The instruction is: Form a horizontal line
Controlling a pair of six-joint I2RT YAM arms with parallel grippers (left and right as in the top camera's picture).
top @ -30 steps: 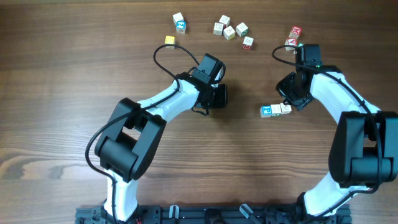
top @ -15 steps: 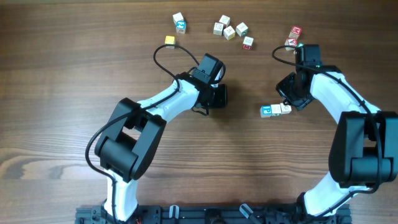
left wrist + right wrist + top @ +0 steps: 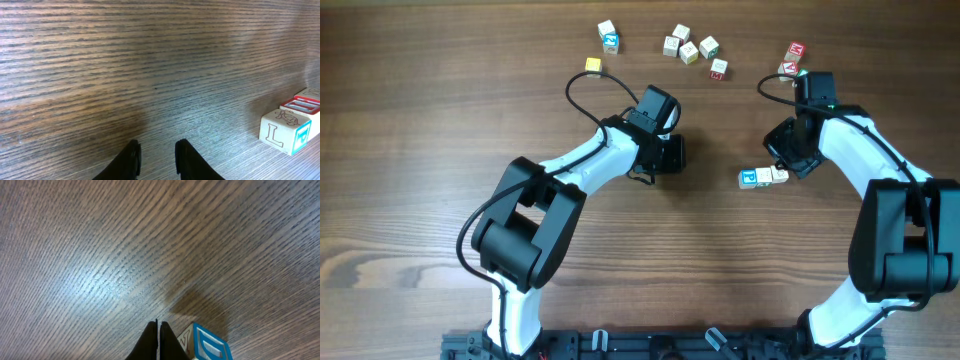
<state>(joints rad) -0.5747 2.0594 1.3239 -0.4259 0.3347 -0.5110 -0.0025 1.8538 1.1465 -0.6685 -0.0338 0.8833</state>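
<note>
Nothing moved: three-cube row (image 3: 763,177) sits joined, loose cubes (image 3: 690,48) remain apart; left gripper (image 3: 156,155) narrowly parted, right gripper (image 3: 158,335) pinched closed, both empty.

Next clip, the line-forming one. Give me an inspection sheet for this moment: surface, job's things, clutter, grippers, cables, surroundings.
Surface: wooden table, brown grain, no spills seen.
Job's things: horizontal line of three cubes, the blue-teal cube touching the pale cream cubes, lying by the right arm.
Clutter: loose cubes along the far side: white-and-blue pair, yellow cube, cluster of four, red-faced cubes.
Grippers: left gripper narrowly open, nothing between the fingers; right gripper shut, holding nothing.
Cables: black left-arm cable looping over the table; black right-arm cable likewise.
Surroundings: black mounting rail at the near edge; nothing else seen.
</note>
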